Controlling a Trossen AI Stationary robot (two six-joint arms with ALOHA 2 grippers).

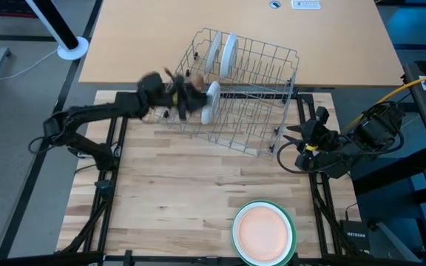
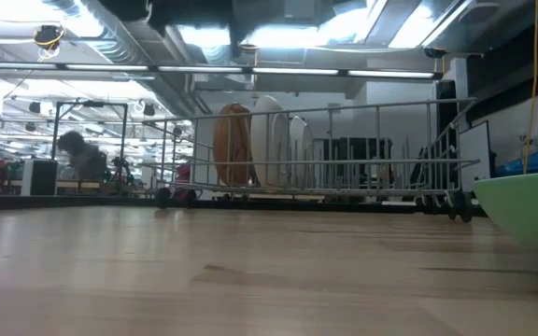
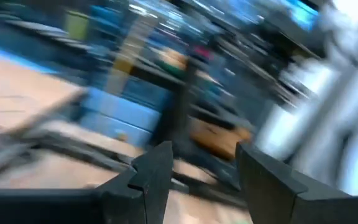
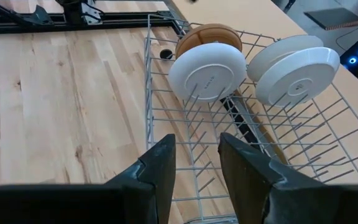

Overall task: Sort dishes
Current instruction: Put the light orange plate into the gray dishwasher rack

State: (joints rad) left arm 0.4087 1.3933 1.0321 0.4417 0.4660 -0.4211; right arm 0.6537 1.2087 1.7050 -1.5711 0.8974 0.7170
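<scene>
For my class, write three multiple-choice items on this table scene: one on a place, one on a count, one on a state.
1. Where is the green plate?
A. in the rack
B. on the table's near edge
C. in a gripper

2. How many plates stand in the wire rack?
A. one
B. four
C. seven

3. The right gripper is:
A. open and empty
B. shut on a plate
C. out of view

Answers:
1 B, it lies flat, away from the rack.
2 B, the right wrist view shows one brown plate and three white plates.
3 A, nothing sits between its fingers.
</scene>
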